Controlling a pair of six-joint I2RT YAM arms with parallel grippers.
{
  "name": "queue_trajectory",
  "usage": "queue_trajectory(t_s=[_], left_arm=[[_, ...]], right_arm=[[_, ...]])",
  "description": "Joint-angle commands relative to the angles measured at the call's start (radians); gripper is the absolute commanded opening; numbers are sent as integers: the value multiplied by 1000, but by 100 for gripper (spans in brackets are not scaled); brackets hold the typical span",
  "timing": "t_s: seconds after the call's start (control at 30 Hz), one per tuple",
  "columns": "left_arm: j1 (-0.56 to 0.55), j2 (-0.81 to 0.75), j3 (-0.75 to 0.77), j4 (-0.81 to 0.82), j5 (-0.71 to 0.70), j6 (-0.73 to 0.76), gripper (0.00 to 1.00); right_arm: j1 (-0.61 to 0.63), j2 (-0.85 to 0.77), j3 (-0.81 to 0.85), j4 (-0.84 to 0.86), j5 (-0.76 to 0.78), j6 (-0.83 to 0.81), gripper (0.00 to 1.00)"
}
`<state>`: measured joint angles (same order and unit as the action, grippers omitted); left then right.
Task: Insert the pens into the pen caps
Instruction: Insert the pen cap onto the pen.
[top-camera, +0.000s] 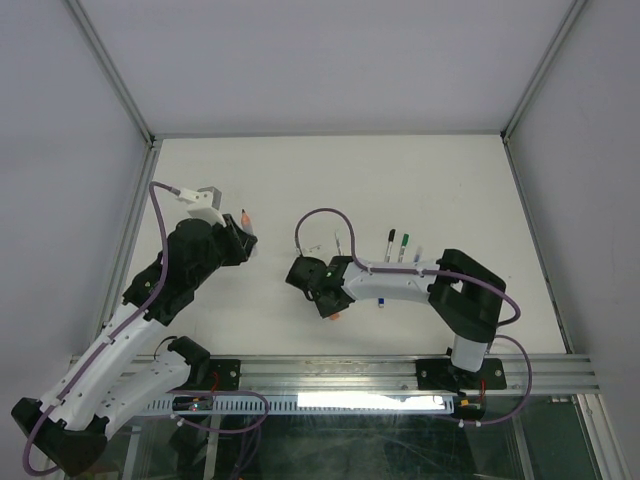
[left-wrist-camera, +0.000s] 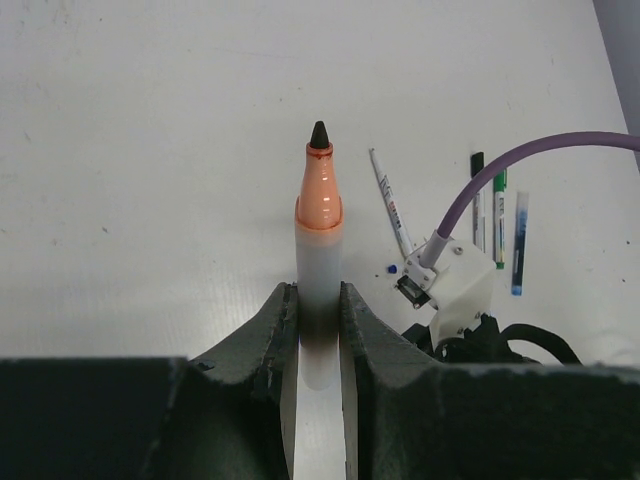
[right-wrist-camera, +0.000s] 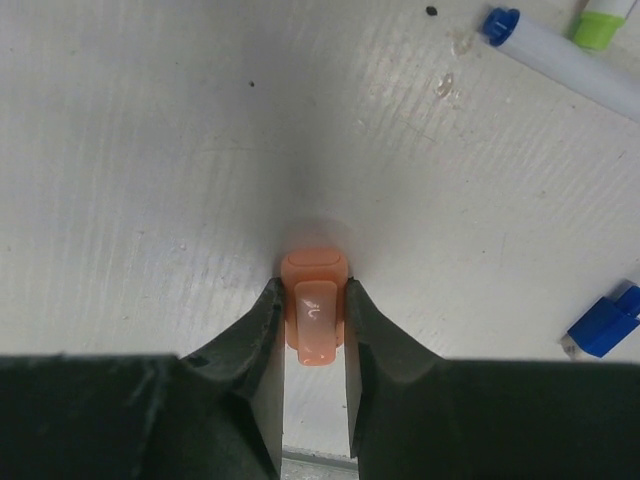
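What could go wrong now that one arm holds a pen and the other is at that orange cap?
1. The right gripper pinches the small orange cap at its very fingertips, down on the table; it could slip or twist when lifted.
2. The left gripper holds the orange pen with its tip sticking far out, so slight misalignment might miss the cap.

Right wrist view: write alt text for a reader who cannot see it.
The right gripper clamps a small orange pen cap between its dark fingers on the white table. A blue cap lies at the right edge; a blue-ended pen and a green-ended pen show at the top right.
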<state>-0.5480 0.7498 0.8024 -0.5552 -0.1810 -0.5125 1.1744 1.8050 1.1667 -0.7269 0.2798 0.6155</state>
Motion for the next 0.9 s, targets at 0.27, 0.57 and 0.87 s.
queue_trajectory(t_s=[0.27,0.57,0.87], left_arm=[[10,-71,-48,210,291,97,0],[9,11,-56,240,378,99,0],[-25,119,-82,245,380,39,0]], right_arm=[[-22,-264,-208,180,100,254,0],[-30,-369,-299,145,226,461,0],[-37,-555,-340,62,365,705,0]])
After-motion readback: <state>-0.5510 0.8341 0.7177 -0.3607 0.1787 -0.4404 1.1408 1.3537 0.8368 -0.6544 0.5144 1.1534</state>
